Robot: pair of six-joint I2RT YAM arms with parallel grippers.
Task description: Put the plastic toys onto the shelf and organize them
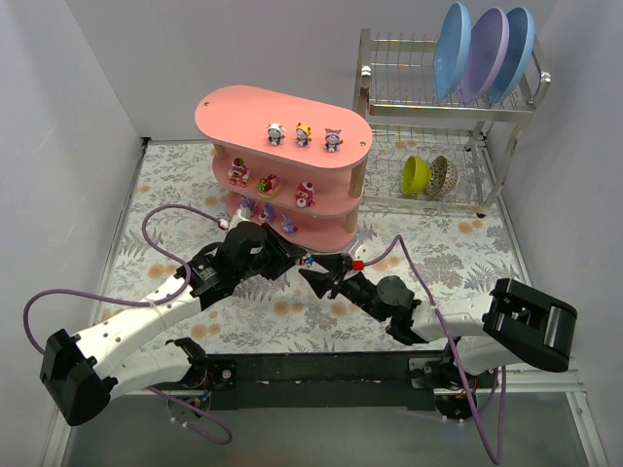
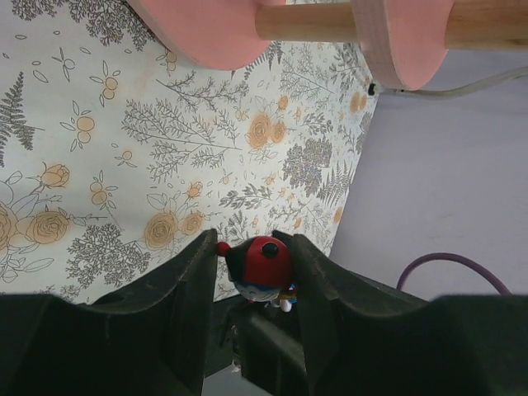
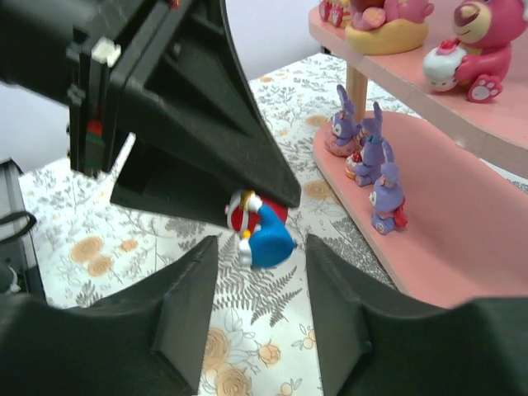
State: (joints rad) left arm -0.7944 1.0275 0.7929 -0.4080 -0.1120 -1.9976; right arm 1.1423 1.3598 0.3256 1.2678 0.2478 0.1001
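Observation:
The pink three-tier shelf (image 1: 282, 115) stands at the back centre. Three small figurines (image 1: 304, 134) stand on its top tier, three pink-red ones (image 1: 268, 183) on the middle tier and three purple ones (image 1: 268, 210) on the bottom tier. The purple ones also show in the right wrist view (image 3: 375, 169). My left gripper (image 2: 254, 257) is shut on a blue toy with a red head (image 2: 262, 264), held above the mat in front of the shelf. My right gripper (image 3: 262, 247) is open, its fingers either side of that toy's blue body (image 3: 268, 235) without gripping it.
A metal wire dish rack (image 1: 389, 107) stands at the back right, with blue and purple plates (image 1: 487, 49) on top and a green bowl (image 1: 416, 175) and a patterned bowl (image 1: 443, 177) below. Purple cables (image 1: 165, 219) loop over the floral mat. White walls close in both sides.

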